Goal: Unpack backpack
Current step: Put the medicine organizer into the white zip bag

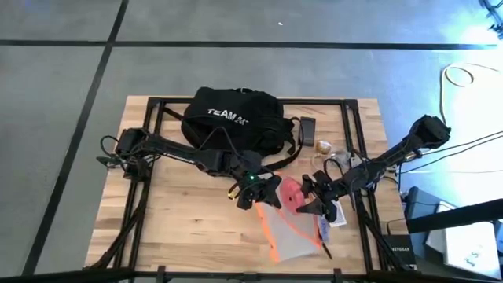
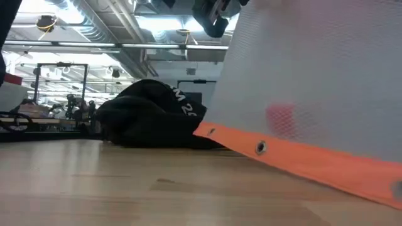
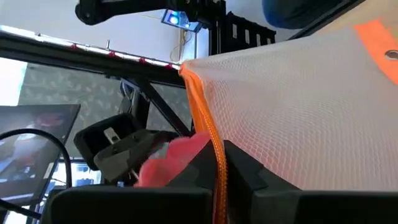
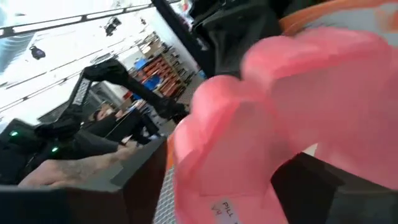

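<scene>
Backpack at the far edge of a wooden bench (image 1: 181,228) on grey floor.
High view: black backpack (image 1: 232,118), white "TEAM 24" lettering, lies behind both grippers. Left gripper (image 1: 263,194) clamps the mesh pouch (image 1: 295,236); right gripper (image 1: 308,200) is open around a pink packet (image 1: 291,194). Low view: backpack slumped beyond the raised orange-trimmed pouch.

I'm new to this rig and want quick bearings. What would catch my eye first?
Both grippers meet at the table's near middle: the left gripper holds up a mesh pouch with orange trim by its zipper edge, and the right gripper is open around a pink item at its mouth. Behind them, the black backpack lies at the far edge.
</scene>
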### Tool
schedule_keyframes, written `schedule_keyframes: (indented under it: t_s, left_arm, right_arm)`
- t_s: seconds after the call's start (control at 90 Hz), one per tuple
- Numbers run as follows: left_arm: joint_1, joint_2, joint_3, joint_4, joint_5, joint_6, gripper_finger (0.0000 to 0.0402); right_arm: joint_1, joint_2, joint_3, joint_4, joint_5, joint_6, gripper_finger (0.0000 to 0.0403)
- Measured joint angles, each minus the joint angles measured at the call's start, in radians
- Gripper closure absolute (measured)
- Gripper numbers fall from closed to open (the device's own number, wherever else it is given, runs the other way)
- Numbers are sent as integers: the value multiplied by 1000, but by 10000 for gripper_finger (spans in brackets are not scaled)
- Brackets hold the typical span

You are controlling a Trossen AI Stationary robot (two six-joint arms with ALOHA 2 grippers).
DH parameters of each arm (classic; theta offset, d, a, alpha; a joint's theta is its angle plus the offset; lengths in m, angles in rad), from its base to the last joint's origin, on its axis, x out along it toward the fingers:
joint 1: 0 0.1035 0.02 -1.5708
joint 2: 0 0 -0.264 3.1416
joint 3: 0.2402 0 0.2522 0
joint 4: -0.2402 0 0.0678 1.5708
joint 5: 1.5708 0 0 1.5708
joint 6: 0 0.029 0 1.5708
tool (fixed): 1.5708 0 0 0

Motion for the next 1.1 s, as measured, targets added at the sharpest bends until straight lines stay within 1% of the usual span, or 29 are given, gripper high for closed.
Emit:
schedule_keyframes:
  t_s: [0.178,0.289,0.378,0.522,0.6,0.678,0.744,0.811,0.867,0.967,1.1]
  left_arm:
    - [0,0,0,0,0,0,402]
    - [0,0,0,0,0,1,402]
    - [0,0,0,3,0,5,402]
    - [0,0,0,11,0,8,402]
    - [0,0,0,11,0,12,402]
    - [0,0,0,10,0,12,402]
    - [0,0,0,10,0,12,402]
    - [0,0,0,9,0,13,402]
    - [0,0,0,10,0,13,402]
    - [0,0,0,12,0,14,402]
    - [0,0,0,13,1,16,402]
  right_arm:
    - [0,0,0,0,52,0,58]
    - [0,0,13,2,59,0,17]
    - [1,0,42,3,55,5,6]
    - [2,0,114,-68,31,-1,15]
    - [2,0,164,-202,20,-3,16]
    - [2,0,232,-454,26,-1,17]
    - [2,12,310,-710,83,13,17]
    - [2,28,392,-892,138,24,17]
    - [2,42,458,-961,157,11,17]
    - [2,57,558,-1014,158,-45,17]
    - [3,69,650,-1132,159,-81,17]
